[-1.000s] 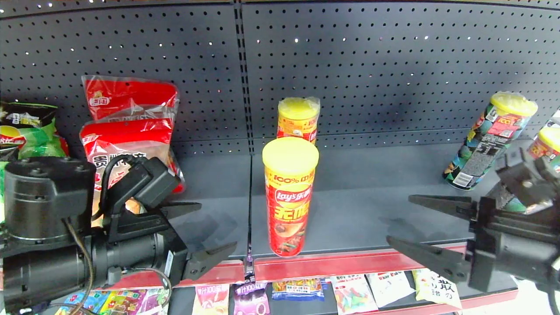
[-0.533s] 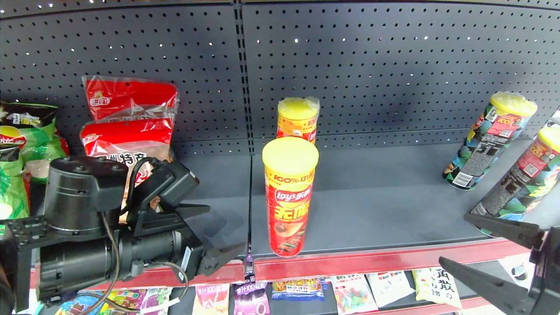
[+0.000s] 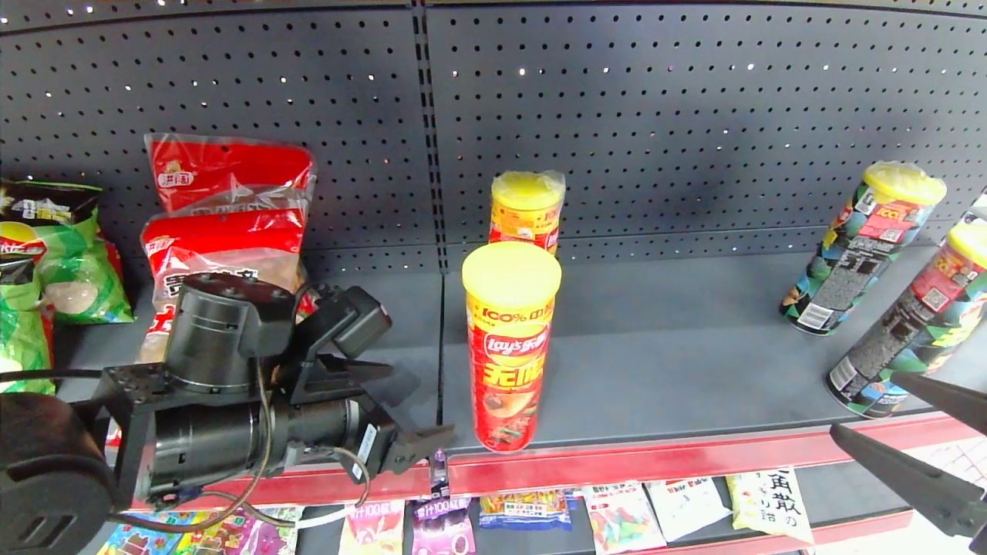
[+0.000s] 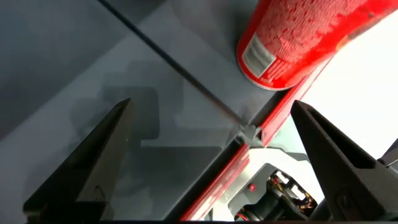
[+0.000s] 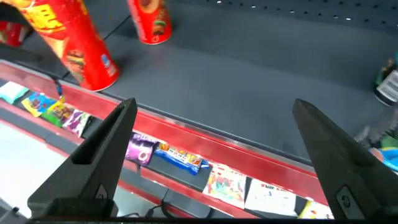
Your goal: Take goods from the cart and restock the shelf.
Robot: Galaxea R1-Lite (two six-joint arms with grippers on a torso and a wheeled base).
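A tall red chip can with a yellow lid stands near the front edge of the grey shelf; a second, shorter-looking one stands behind it against the pegboard. My left gripper is open and empty, low at the shelf's red front rail, just left of the front can. Its wrist view has the can's base beyond the spread fingers. My right gripper is open and empty at the lower right, in front of the rail. Both red cans appear in the right wrist view.
Red snack bags and green chip bags stand at the shelf's left. Two multicoloured cans lean at the right end. Small packets fill the shelf below. Bare deck lies between the red cans and the multicoloured ones.
My left arm has moved right, toward the front can. The right gripper has drawn back down and to the right, uncovering the nearer multicoloured can.
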